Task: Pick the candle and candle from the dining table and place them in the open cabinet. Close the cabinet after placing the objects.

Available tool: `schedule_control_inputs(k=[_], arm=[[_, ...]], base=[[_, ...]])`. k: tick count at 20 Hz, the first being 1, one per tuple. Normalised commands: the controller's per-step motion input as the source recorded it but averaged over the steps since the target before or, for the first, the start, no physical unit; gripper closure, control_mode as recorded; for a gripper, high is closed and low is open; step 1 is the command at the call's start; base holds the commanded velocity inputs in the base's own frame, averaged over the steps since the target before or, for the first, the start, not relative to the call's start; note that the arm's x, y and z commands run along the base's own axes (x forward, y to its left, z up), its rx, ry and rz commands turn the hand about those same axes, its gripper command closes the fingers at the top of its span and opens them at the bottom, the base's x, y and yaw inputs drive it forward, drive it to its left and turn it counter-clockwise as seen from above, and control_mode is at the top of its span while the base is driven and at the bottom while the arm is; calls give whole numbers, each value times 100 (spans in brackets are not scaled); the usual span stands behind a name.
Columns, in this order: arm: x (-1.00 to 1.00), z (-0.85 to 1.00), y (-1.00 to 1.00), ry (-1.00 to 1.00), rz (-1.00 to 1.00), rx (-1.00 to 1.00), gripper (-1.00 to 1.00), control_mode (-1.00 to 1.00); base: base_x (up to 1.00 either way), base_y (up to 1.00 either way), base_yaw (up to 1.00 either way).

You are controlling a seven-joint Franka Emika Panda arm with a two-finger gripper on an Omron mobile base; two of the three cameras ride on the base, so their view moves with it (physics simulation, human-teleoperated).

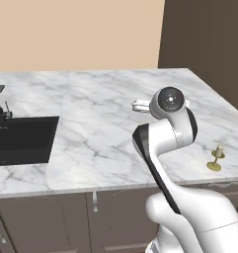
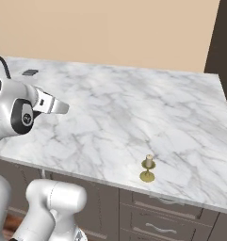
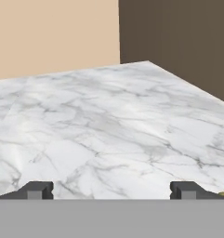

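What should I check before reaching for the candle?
1. Gripper open: ok, fingertips stand wide apart in the hand view.
2. Gripper empty: ok, nothing between the fingers.
3. Candle upright on its holder: ok.
4. Candle free of clutter: ok, bare marble around it on the counter.
5. Gripper lined up with candle: not ok, the candle stands near the front edge, off to the arm's right.
6. Second candle and cabinet located: cannot tell.

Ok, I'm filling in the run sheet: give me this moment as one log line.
phase: approach | hand: open, empty, above marble top | candle: upright near front edge, untouched | sink: far left
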Motion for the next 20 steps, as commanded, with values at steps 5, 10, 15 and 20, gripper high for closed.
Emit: schedule_control_inputs(k=[5,10,15,20], arm=[[0,0,0,0,0,0,-100,100],[0,0,0,0,0,0,-100,-100],[0,0,0,0,0,0,-100,-100],[-4,-2,0,1,-4,0,-100,-100]], base=[[0,0,0],[0,0,0],[0,0,0],[0,0,0]])
